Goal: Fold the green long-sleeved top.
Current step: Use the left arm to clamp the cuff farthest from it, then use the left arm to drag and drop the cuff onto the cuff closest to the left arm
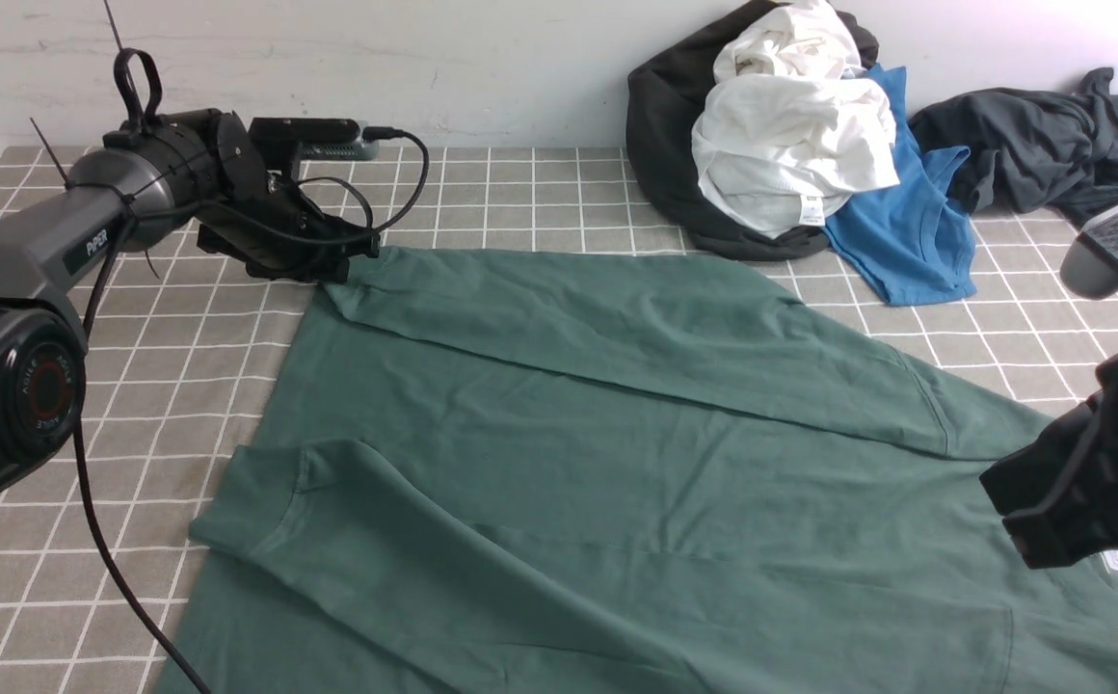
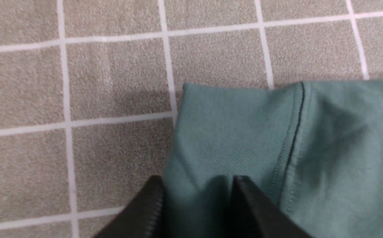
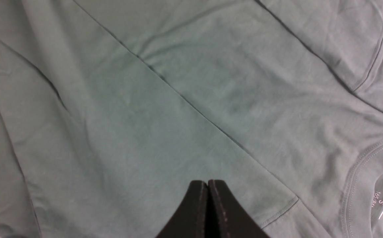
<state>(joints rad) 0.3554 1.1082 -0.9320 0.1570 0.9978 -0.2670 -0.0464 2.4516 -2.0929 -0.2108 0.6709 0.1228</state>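
Left gripper (image 2: 198, 181): far left, jaws narrow, straddling the edge of the cuff (image 2: 231, 132); can't tell if it's actually pinched.
Green long-sleeved top (image 1: 617, 463): spread flat on the checked cloth (image 1: 183, 366), both sleeves laid along the body.
Right gripper (image 3: 208, 185): fingers pressed together, empty, over the body near the collar (image 3: 353, 178).
Risk: the bite on the cuff looks shallow, so a lift could slip it free or drag the sleeve crooked. Nothing pins the body.

L arm (image 1: 29, 253) reaches far fwd, wrist tipped down. L gripper (image 2: 198, 181) sits low, its 2 jaws partway in w/ the top (image 2: 277, 138) cuff between them; can't tell if it pinches yet. R arm (image 1: 1113, 246) is bent down. R gripper (image 3: 208, 183) has its jaws pressed together, holding nothing.
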